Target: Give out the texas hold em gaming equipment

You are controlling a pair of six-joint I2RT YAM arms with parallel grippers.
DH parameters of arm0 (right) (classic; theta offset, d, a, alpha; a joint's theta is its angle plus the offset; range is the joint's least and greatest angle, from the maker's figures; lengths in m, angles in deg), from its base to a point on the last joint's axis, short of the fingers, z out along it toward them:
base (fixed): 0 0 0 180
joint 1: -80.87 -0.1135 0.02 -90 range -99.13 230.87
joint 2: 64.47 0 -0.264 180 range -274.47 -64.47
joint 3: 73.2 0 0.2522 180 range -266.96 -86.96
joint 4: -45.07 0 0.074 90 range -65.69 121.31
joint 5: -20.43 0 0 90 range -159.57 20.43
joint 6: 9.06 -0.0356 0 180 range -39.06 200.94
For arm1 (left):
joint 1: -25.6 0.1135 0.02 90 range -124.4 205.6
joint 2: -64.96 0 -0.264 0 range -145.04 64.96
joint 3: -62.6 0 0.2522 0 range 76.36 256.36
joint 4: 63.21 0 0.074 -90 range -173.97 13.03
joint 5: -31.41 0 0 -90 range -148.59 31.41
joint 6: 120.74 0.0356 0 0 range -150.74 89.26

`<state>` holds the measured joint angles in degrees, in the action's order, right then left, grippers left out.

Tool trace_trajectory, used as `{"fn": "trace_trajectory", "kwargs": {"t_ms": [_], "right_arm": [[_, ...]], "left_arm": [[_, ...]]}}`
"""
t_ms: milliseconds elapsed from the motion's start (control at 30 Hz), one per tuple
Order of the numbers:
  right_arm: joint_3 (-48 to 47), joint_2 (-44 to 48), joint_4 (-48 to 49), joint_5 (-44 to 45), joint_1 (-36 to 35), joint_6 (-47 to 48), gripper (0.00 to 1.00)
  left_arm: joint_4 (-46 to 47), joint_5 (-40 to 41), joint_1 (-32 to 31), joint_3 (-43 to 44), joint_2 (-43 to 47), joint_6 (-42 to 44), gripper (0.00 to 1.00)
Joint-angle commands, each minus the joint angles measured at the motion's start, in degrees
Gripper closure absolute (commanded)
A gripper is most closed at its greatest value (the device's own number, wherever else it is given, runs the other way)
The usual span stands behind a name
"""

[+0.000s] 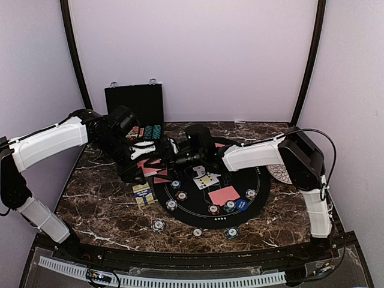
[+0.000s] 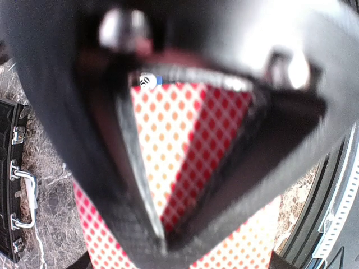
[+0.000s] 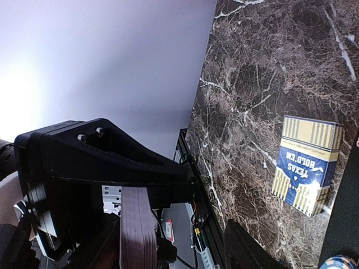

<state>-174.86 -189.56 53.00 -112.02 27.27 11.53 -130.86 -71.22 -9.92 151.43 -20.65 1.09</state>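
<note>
Left fingers [image 2: 84, 168] pinch a stack of red-backed cards [image 2: 168, 140]; right fingers [image 3: 247, 252] stand spread beside it. Light, slick and bendy: probably best to take the top card by its edge.

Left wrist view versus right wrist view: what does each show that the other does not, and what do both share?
Only the left wrist view: the black case, and the dotted red backs of the cards gripped in the left hand. Only the right wrist view: the Texas Hold'em card box lying on the marble table, and part of a poker chip at the bottom edge. Both: that table and the held cards, edge-on in the right view.
</note>
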Motion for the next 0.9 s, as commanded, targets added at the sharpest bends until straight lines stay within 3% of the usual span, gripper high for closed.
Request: {"fn": "trace_trajectory", "kwargs": {"t_ms": [0,533,867], "right_arm": [[2.48,1.96,-5.03,0.54,1.34,2.92,0.4],[5.66,10.05,-2.79,-0.84,3.42,2.43,0.44],[7.25,9.52,1.98,-2.72,3.42,-0.9,0.65]], "left_arm": [[-0.62,-0.63,0.11,1.75,1.76,0.07,1.0],[-0.35,0.49,0.11,1.27,1.23,0.52,1.0],[-0.33,0.72,0.15,1.14,1.3,0.51,1.0]]}}
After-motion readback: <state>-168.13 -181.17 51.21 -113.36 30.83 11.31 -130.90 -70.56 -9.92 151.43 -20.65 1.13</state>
